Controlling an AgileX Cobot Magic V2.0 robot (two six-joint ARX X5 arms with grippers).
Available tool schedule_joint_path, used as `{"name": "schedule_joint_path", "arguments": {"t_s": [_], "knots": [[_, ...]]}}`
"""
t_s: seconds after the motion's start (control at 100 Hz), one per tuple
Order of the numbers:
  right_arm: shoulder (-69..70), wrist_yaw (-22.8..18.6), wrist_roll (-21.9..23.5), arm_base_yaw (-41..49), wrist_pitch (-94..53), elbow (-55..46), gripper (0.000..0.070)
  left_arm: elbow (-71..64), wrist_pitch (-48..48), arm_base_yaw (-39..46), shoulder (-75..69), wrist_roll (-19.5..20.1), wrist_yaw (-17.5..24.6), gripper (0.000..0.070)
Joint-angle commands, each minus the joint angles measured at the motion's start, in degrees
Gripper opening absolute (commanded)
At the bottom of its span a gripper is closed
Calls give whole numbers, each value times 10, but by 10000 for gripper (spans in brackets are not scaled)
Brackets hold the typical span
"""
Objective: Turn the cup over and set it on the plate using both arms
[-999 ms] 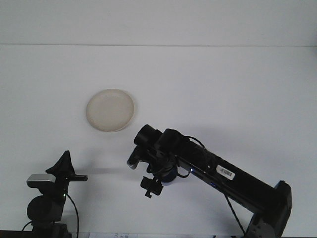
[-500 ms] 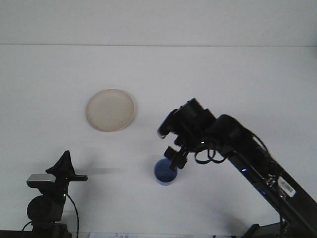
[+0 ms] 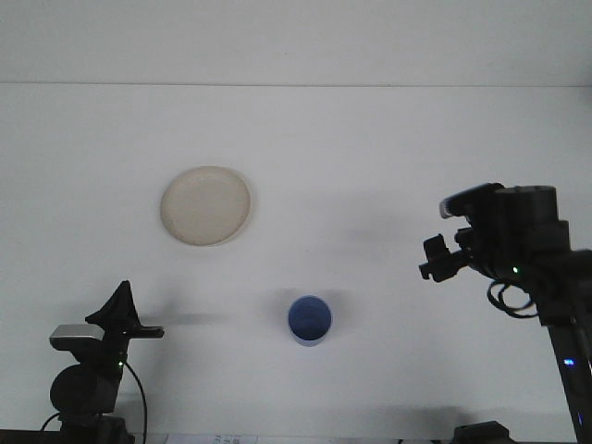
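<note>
1. Front view: the small blue plastic cup point(image 3: 309, 320) stands mouth-up on the white table point(image 3: 370, 148), so the flip looks done; placing it on the round cream plate point(image 3: 206, 205) remains.
2. The cup sits alone, well apart from the plate, which lies beyond it to the left.
3. The right gripper point(image 3: 444, 242) hangs well clear to the cup's right; I cannot tell how its fingers stand.
4. The left gripper point(image 3: 122, 310) waits low at left, fingers seemingly together. It likely must reach for the cup next.
</note>
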Motion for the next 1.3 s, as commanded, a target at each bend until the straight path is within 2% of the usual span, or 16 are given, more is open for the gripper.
{"name": "schedule_joint_path", "arguments": {"t_s": [0.0, 0.15, 0.35, 0.41, 0.5, 0.55, 0.74, 0.84, 1.109, 1.289], "knots": [[-45, -3, 27, -17, 42, -44, 438, -11, 7, 0, -1, 1, -1, 12], [-169, 4, 51, -45, 139, -170, 437, -11, 7, 0, -1, 1, -1, 12], [-322, 45, 74, -47, 220, -308, 431, -11, 7, 0, -1, 1, -1, 12], [-355, 45, 74, -47, 229, -332, 341, -11, 7, 0, -1, 1, -1, 12], [-391, 46, 73, -47, 233, -348, 107, -11, 7, 0, -1, 1, -1, 12], [-403, 46, 73, -47, 235, -348, 3, -11, 7, 0, -1, 1, -1, 12], [-411, 46, 73, -47, 243, -348, 0, -3, 13, 0, -1, -4, -1, 12], [-411, 46, 73, -47, 243, -348, 0, 33, -16, -1, 1, -4, -1, 12], [-411, 46, 73, -47, 243, -348, 0, 291, -182, 0, 110, -8, -1, 12], [-411, 46, 73, -47, 243, -348, 0, 499, -371, -1, 272, -4, 1, 12]]}}
